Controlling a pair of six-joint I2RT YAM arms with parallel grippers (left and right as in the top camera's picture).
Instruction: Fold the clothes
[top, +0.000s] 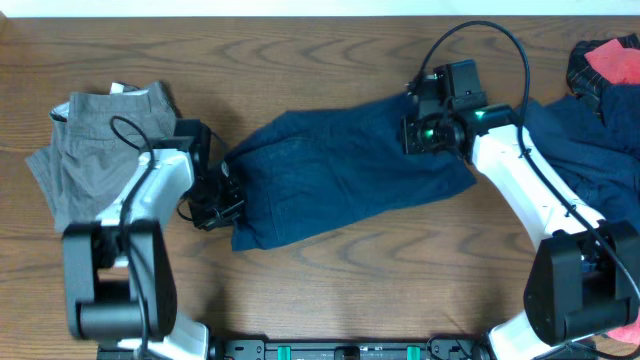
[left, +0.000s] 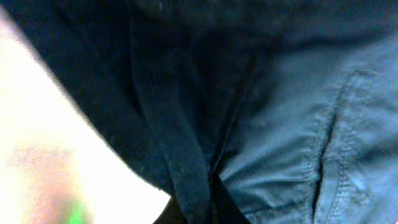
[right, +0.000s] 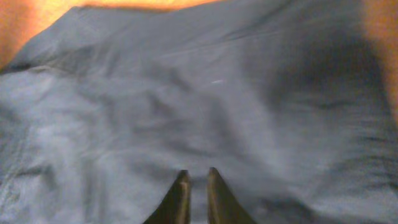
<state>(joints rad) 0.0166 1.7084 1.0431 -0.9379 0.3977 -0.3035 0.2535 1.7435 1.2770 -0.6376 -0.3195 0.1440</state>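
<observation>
- The navy garment lies spread across the middle of the wooden table, long side running left to right and slightly rumpled.
- The left gripper sits at the garment's left end, right against the edge of the cloth.
- The left wrist view shows dark cloth up close: a thick hem band and a stitched seam. The jaws are shut, but I cannot tell whether they hold anything.
- The right gripper is over the garment's upper right part, held well above the cloth.
- In the right wrist view its two fingers stand close together with only a thin slit between them (the view is blurred). The tips are in the air above the blue fabric.
- Folded grey shorts lie to the left of the navy garment, partly under the left arm.
- To the garment's right is a heap of dark blue cloth, just beside it, with a red piece at the heap's far top corner.
</observation>
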